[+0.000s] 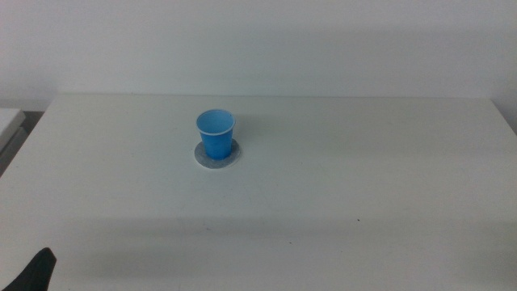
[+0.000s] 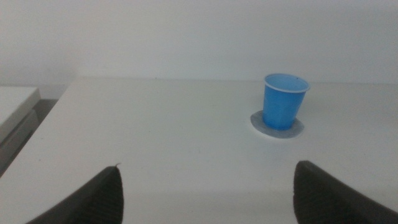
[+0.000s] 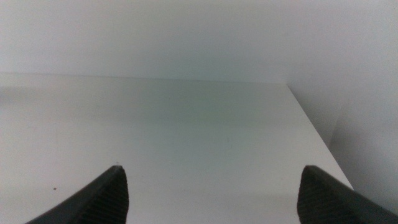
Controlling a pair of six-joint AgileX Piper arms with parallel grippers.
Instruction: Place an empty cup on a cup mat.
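Observation:
The bright blue cup point(image 1: 216, 134) stands upright on the round grey cup mat point(image 1: 216, 155), left of the table's middle toward the back. The cup point(image 2: 283, 101) and the mat point(image 2: 277, 127) also show in the left wrist view, well beyond the jaws. My left gripper point(image 2: 208, 193) is open and empty, pulled back near the table's front left corner; only its tip point(image 1: 36, 271) shows in the middle view. My right gripper point(image 3: 211, 196) is open and empty over bare table on the right side, out of the middle view.
The white table point(image 1: 363, 186) ends at a wall at the back. Its right edge point(image 3: 314, 134) shows in the right wrist view. A pale ledge point(image 1: 10, 121) lies past the table's left edge.

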